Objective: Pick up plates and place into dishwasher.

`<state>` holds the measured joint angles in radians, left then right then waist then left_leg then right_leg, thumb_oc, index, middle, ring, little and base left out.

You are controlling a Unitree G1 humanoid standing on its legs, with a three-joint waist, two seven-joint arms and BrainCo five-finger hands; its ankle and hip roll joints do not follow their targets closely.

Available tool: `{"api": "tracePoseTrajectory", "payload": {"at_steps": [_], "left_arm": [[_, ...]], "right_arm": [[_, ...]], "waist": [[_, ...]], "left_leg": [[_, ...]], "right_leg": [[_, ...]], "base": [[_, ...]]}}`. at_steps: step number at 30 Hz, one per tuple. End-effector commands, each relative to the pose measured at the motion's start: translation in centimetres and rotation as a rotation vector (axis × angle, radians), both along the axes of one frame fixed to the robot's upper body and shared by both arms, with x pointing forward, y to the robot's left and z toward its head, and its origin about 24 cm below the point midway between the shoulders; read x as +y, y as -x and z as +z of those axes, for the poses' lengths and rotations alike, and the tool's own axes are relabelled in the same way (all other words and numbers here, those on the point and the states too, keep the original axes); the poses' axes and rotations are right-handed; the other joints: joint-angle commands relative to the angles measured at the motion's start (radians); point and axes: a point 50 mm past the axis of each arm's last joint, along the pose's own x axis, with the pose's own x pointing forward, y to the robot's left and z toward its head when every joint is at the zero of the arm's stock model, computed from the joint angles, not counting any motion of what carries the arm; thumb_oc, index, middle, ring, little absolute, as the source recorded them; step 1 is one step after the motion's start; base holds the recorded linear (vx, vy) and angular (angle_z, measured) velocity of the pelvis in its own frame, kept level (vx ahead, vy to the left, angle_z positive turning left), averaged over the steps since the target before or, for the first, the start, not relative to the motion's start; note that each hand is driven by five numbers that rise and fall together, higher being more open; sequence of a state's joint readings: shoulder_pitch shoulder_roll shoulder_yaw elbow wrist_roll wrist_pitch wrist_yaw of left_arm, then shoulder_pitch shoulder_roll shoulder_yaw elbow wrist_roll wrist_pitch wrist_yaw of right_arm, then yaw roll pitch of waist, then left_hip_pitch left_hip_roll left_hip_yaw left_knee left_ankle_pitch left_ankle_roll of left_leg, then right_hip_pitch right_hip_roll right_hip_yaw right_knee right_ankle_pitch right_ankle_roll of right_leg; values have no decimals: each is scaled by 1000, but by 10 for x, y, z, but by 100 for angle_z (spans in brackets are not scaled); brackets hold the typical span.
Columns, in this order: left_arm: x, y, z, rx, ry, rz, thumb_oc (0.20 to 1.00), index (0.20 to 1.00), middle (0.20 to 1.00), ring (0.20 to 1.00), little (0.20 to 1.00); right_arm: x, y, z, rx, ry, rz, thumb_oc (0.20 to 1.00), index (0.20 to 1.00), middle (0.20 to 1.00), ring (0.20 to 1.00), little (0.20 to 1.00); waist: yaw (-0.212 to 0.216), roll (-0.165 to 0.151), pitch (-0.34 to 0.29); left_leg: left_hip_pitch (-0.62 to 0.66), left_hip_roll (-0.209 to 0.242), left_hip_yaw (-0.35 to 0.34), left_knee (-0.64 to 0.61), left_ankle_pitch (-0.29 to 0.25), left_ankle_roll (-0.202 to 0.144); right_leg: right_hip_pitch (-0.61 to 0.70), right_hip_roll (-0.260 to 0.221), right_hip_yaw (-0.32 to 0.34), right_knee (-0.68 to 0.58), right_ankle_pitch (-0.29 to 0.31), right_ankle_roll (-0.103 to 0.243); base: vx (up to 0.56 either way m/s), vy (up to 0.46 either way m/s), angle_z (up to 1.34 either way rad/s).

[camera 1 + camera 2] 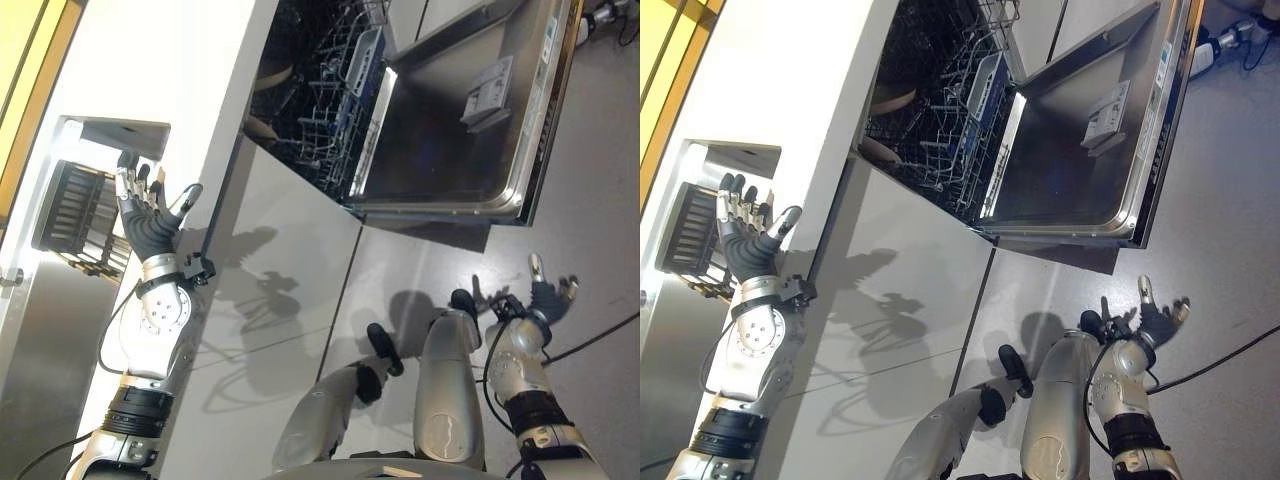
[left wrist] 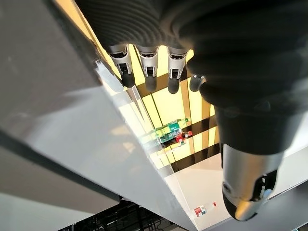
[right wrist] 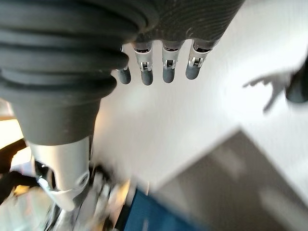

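White counter (image 1: 150,60) runs beside the open dishwasher (image 1: 330,110), a plate (image 1: 892,102) standing in its rack. My left hand (image 1: 150,222) hovers by the sink's dish rack (image 1: 80,210), fingers spread and empty. My right hand (image 1: 545,295) hangs open over the floor, away from the lowered door (image 1: 450,130).

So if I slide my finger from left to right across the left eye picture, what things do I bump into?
Dark dish rack → left hand, fingers open, over the white counter → dishwasher basket → open dishwasher door → right hand, open, low over the floor.
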<state>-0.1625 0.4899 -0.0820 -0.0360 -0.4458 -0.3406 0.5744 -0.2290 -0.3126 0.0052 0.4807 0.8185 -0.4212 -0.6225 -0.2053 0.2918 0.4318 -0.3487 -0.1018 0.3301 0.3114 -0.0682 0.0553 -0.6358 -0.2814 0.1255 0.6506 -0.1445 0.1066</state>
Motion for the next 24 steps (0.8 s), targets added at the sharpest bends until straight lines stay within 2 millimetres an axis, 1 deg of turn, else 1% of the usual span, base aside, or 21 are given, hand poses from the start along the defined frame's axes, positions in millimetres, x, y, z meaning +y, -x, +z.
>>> {"api": "tracePoseTrajectory", "payload": {"at_steps": [1, 2, 3, 4, 5, 6, 7, 8, 9, 14, 17, 18, 21, 22, 24], "left_arm": [[-17, -2, 2, -24, 12, -65, 1000, 1000, 1000, 1000, 1000], [-18, -3, 4, -28, 2, -68, 1000, 1000, 1000, 1000, 1000], [-19, -3, 4, -29, -5, -72, 1000, 1000, 1000, 1000, 1000], [-20, -3, 5, -31, -6, -74, 1000, 1000, 1000, 1000, 1000], [-20, -3, 7, -30, -12, -77, 1000, 1000, 1000, 1000, 1000], [-20, -4, 8, -32, -14, -78, 1000, 1000, 1000, 1000, 1000], [-19, -3, 10, -33, -22, -83, 1000, 1000, 1000, 1000, 1000], [-18, -3, 11, -32, -27, -87, 1000, 1000, 1000, 1000, 1000], [-18, -2, 12, -35, -29, -93, 1000, 1000, 1000, 1000, 1000], [-17, -1, 16, -32, -49, -128, 1000, 1000, 1000, 1000, 1000], [-15, 0, 17, -35, -51, -131, 1000, 1000, 1000, 1000, 1000], [-14, 0, 19, -40, -49, -130, 1000, 1000, 1000, 1000, 1000], [-9, 1, 22, -59, -51, -128, 1000, 1000, 1000, 1000, 1000], [-8, 1, 23, -65, -54, -128, 1000, 1000, 1000, 1000, 1000], [-6, 1, 26, -74, -61, -137, 1000, 1000, 1000, 1000, 1000]], "right_arm": [[0, -22, 48, -251, 61, 50, 1000, 1000, 1000, 1000, 1000], [1, -27, 57, -286, 79, 64, 1000, 1000, 1000, 1000, 1000], [2, -31, 63, -314, 73, 91, 1000, 1000, 1000, 1000, 1000], [1, -34, 66, -325, 72, 100, 1000, 1000, 1000, 1000, 1000], [1, -40, 75, -346, 92, 129, 1000, 1000, 1000, 1000, 1000], [1, -41, 77, -353, 97, 136, 1000, 1000, 1000, 1000, 1000], [0, -48, 87, -379, 108, 186, 1000, 1000, 1000, 1000, 1000], [0, -53, 95, -388, 121, 220, 1000, 1000, 1000, 1000, 1000], [1, -57, 104, -410, 149, 244, 1000, 1000, 1000, 1000, 1000], [5, -70, 149, -537, 247, 345, 1000, 1000, 1000, 1000, 1000], [15, -75, 178, -630, 299, 452, 1000, 1000, 1000, 1000, 1000], [19, -76, 184, -651, 310, 484, 1000, 1000, 1000, 1000, 1000], [27, -79, 195, -677, 320, 563, 1000, 1000, 1000, 1000, 1000], [28, -80, 196, -668, 319, 577, 1000, 1000, 1000, 1000, 1000], [30, -87, 195, -587, 300, 626, 1000, 1000, 1000, 1000, 1000]], "waist": [[-20, 105, 85], [-18, 107, 88], [-13, 112, 88], [-12, 113, 88], [-11, 111, 88], [-10, 112, 88], [-6, 114, 88], [0, 119, 88], [3, 121, 88], [18, 126, 88], [28, 130, 88], [30, 132, 88], [35, 134, 88], [37, 134, 88], [41, 132, 88]], "left_leg": [[-96, 57, -38, 338, -216, -27], [-118, 60, -37, 368, -224, -28], [-127, 63, -48, 401, -257, -36], [-140, 66, -47, 419, -261, -37], [-176, 68, -37, 444, -245, -31], [-186, 69, -37, 456, -249, -31], [-212, 71, -38, 490, -258, -32], [-217, 72, -51, 520, -291, -41], [-238, 74, -53, 546, -297, -42], [-296, 83, -59, 593, -304, -38], [-319, 86, -62, 592, -294, -39], [-326, 86, -63, 592, -291, -39], [-340, 87, -67, 596, -286, -40], [-341, 86, -68, 597, -285, -40], [-346, 82, -73, 607, -286, -40]], "right_leg": [[-10, -37, 10, -102, 83, -19], [-31, -31, 11, -69, 71, -23], [-42, -25, 12, -26, 30, -20], [-55, -24, 12, -8, 24, -21], [-88, -25, 8, 11, 40, -31], [-98, -24, 9, 24, 35, -32], [-125, -22, 8, 60, 23, -35], [-134, -15, 10, 102, -17, -31], [-154, -10, 13, 129, -27, -34], [-220, 4, 18, 194, -50, -42], [-246, 7, 16, 205, -51, -45], [-253, 8, 17, 208, -51, -46], [-267, 13, 20, 216, -51, -50], [-268, 15, 20, 218, -51, -51], [-269, 17, 20, 225, -51, -54]], "base": [[-78, -163, 8], [15, -170, 12], [42, -128, 11], [-30, -140, 14], [-103, -109, 13], [-111, -143, 15], [60, -103, 11], [58, -127, 10], [66, -105, 6], [-36, -80, 8], [-53, -45, -1], [-41, -15, -2], [-35, -13, -3], [-24, -18, -4], [0, 0, 0]]}}
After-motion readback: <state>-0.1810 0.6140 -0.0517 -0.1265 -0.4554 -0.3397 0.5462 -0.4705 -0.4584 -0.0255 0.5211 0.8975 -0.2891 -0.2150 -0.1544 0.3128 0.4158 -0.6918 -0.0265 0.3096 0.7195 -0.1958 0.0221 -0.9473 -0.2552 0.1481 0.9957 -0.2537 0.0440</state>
